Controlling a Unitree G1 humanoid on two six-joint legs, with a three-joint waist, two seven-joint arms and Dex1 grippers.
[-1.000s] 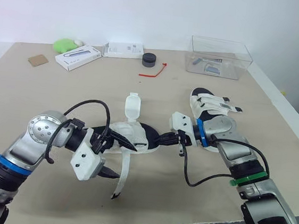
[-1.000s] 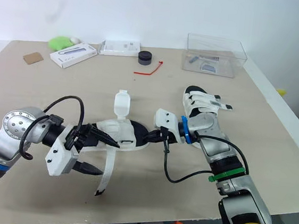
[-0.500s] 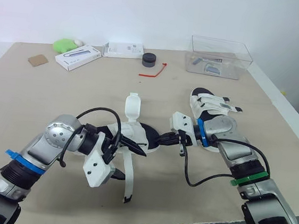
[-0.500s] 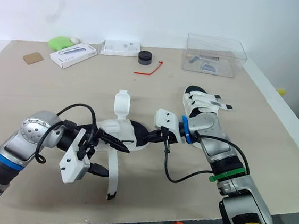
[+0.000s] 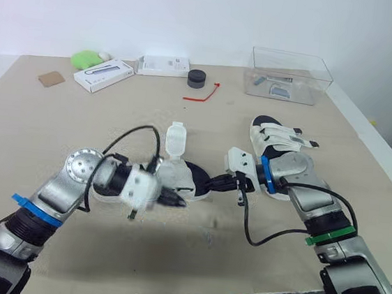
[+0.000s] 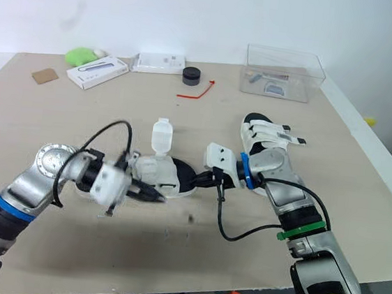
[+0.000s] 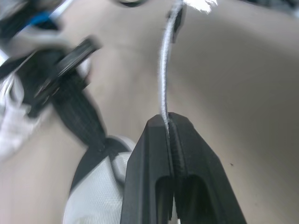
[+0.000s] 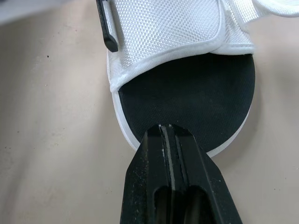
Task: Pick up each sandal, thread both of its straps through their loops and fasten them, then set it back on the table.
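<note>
A white sandal (image 5: pixel 179 177) with a black sole (image 8: pixel 196 98) lies near the centre of the table (image 5: pixel 58 125). The right gripper (image 5: pixel 211 186) reaches it from 3 o'clock. Its fingers (image 8: pixel 145 177) are pressed together on the sole's rim at that end. In the right wrist view the white edge sits between the two black fingers, with the mesh upper and a black loop (image 8: pixel 106 28) beyond them.

The left gripper (image 5: pixel 173 200) is at 6 o'clock of the sandal, just beside its near edge, and is blurred in the head views. In the left wrist view its fingers are clamped on a thin white strap (image 7: pixel 163 79). The strap is seen edge-on and runs straight away from the fingertips, and the sandal's upper and sole lie just beside the fingers. The other strap (image 5: pixel 175 138) stands upright at 12 o'clock of the sandal, unfastened.

A second sandal (image 5: pixel 275 136) lies at 2 o'clock of the first, close beside the right arm and well apart from the left gripper. Its straps are laid across it.

Along the far edge of the table, a clear box (image 5: pixel 287 76) sits at 1 o'clock. A black puck (image 5: pixel 197 78) and a red tie (image 5: pixel 201 95) are at 12. Two white boxes (image 5: pixel 164 65) (image 5: pixel 103 75) and a green lump (image 5: pixel 86 58) are at 11, and a brown card (image 5: pixel 49 79) is at 10.
</note>
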